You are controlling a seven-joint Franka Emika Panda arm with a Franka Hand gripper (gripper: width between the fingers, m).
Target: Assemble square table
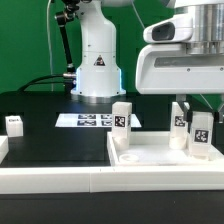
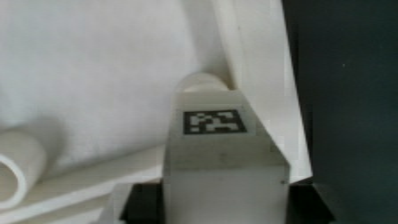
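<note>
The white square table top [image 1: 150,158] lies at the front, on the exterior view's right. Tagged white legs stand upright on it, one near its far left corner [image 1: 121,118] and one further right [image 1: 180,118]. My gripper [image 1: 199,116] comes down over the right side and is shut on a third tagged leg [image 1: 202,136], which stands upright by the tray's rim. In the wrist view that leg [image 2: 222,150] fills the gap between my black fingers [image 2: 146,205], over the table top's corner [image 2: 107,70]; the gripper [image 2: 217,206] presses it from both sides. The table top's empty round socket shows at the edge.
A small tagged block sits on the exterior view's far left. The marker board [image 1: 88,120] lies flat in front of the robot's base [image 1: 97,60]. A long white rail [image 1: 50,176] runs along the front edge of the black table.
</note>
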